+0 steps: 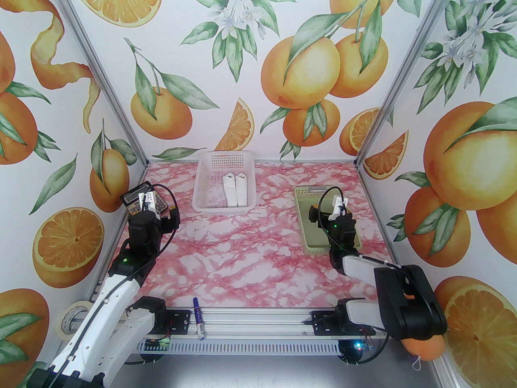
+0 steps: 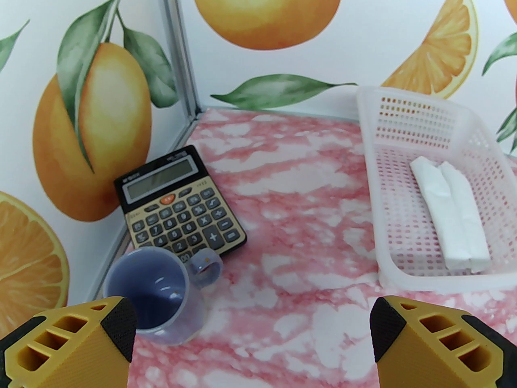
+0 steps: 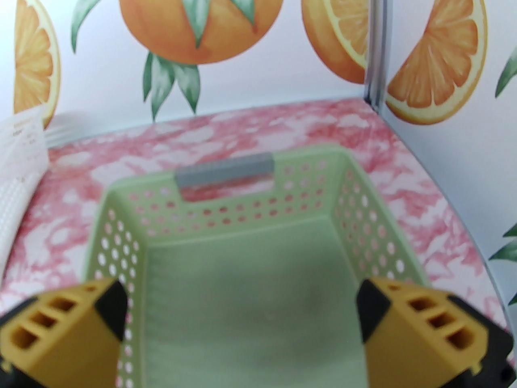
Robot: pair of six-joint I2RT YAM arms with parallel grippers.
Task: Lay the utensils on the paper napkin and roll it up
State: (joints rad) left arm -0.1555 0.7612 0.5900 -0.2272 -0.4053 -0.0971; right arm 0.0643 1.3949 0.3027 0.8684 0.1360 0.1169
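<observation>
The white basket (image 2: 412, 107) is perforated, slightly translucent plastic with a smooth sheen. The two white rolls (image 2: 448, 216) inside it look like soft, matt, crinkled paper. Under it, the worktop (image 2: 291, 184) has a smooth pink marbled finish. Left of the basket, the calculator (image 2: 181, 208) is black plastic with a gold-toned face, and the cup (image 2: 149, 285) on the same side is glossy blue ceramic. The left end effector (image 2: 252, 332) has fingers (image 2: 436, 338) of finely ribbed yellow plastic.

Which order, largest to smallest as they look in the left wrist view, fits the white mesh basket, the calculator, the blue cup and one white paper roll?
1. white mesh basket
2. calculator and blue cup: nearly alike, and the cup sits closer to the camera, so unranked
3. white paper roll
</observation>
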